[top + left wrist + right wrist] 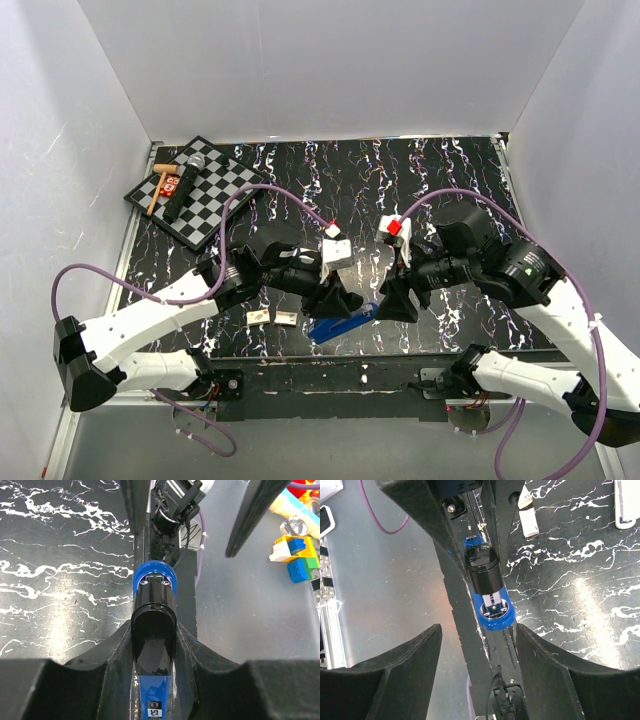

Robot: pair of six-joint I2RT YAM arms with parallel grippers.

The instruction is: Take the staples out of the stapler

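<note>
The stapler (340, 325), blue with a black top, is held in the air, well above the table, between the two arms. My left gripper (335, 300) is shut on it: in the left wrist view the black top and blue body (153, 625) are wedged between the fingers (100, 680). My right gripper (395, 300) is open just off the stapler's other end. In the right wrist view the round blue nose (495, 614) sits ahead of the wide-apart fingers (405, 670), with nothing between them. Silvery metal shows inside the nose. The staples themselves are hidden.
Two small tan-and-white boxes (272, 317) lie left of the stapler. A checkerboard (215, 195) at the back left carries a microphone and a wooden tool. The table's black front rail (330, 375) runs below the stapler. Toy bricks (297, 557) lie off the table.
</note>
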